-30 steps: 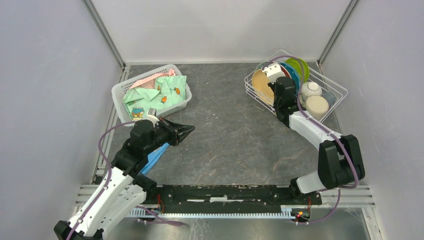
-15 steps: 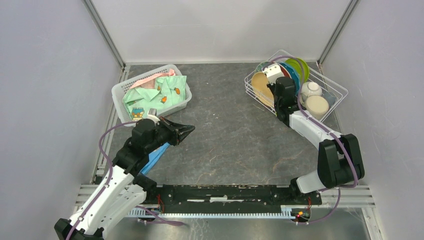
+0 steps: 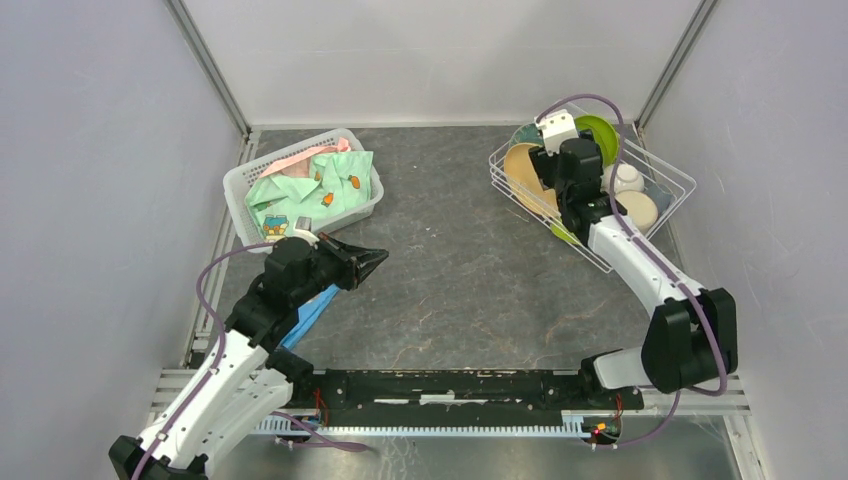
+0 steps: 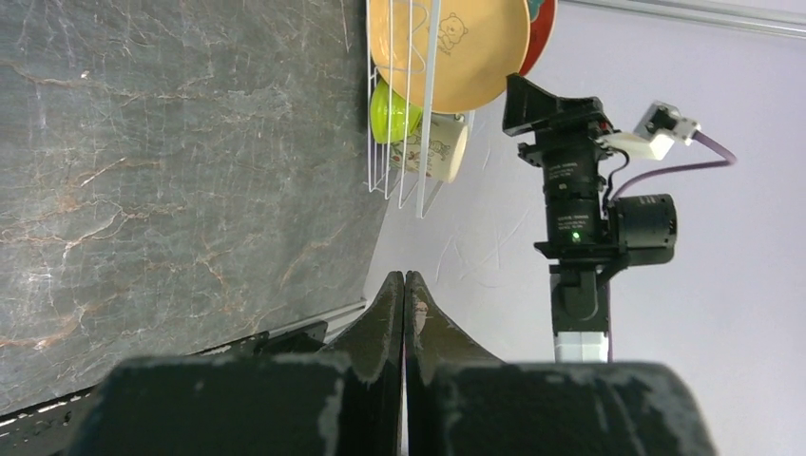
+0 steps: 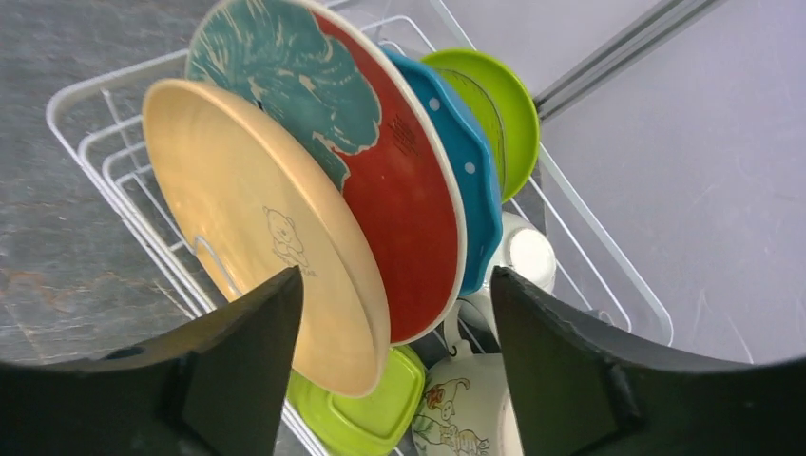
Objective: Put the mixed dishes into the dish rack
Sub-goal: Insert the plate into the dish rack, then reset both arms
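Plates stand on edge in the dish rack (image 3: pixel 676 190) at the far right corner of the bench (image 3: pixel 450 290): a cream plate (image 5: pixel 238 237) first, then a red plate (image 5: pixel 409 209), a blue plate (image 5: pixel 480 190) and a lime-green plate (image 5: pixel 499 114). The right hand (image 5: pixel 392 285) hangs over them, fingers wide apart, holding nothing. The left hand (image 3: pixel 378 258) is well apart from the rack, fingers pressed together, empty.

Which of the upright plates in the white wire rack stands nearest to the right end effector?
The cream round plate with a small bear drawing: first in the row, before the red plate, blue plate and lime-green plate.
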You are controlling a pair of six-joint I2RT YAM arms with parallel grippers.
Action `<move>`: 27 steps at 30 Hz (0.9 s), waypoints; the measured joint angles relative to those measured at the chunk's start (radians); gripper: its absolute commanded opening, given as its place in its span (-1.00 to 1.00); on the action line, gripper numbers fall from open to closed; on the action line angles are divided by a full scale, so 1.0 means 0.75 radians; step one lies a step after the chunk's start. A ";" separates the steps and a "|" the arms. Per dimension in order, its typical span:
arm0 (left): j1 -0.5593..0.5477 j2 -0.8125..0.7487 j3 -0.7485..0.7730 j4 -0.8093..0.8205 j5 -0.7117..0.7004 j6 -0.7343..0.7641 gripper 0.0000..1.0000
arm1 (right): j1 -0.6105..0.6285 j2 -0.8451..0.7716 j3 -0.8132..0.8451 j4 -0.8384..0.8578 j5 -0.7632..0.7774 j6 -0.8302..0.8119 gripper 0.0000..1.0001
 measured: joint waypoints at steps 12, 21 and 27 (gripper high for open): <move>0.000 -0.004 0.040 -0.036 -0.141 0.000 -0.96 | 0.000 -0.266 0.045 -0.335 -0.374 0.309 0.96; 0.000 -0.040 0.140 -0.023 -0.188 0.000 -0.96 | 0.000 -0.663 -0.249 -0.374 -0.809 0.611 0.96; 0.000 -0.111 0.129 -0.005 -0.048 0.000 -0.96 | 0.002 -0.898 -0.508 -0.394 -0.964 0.765 0.96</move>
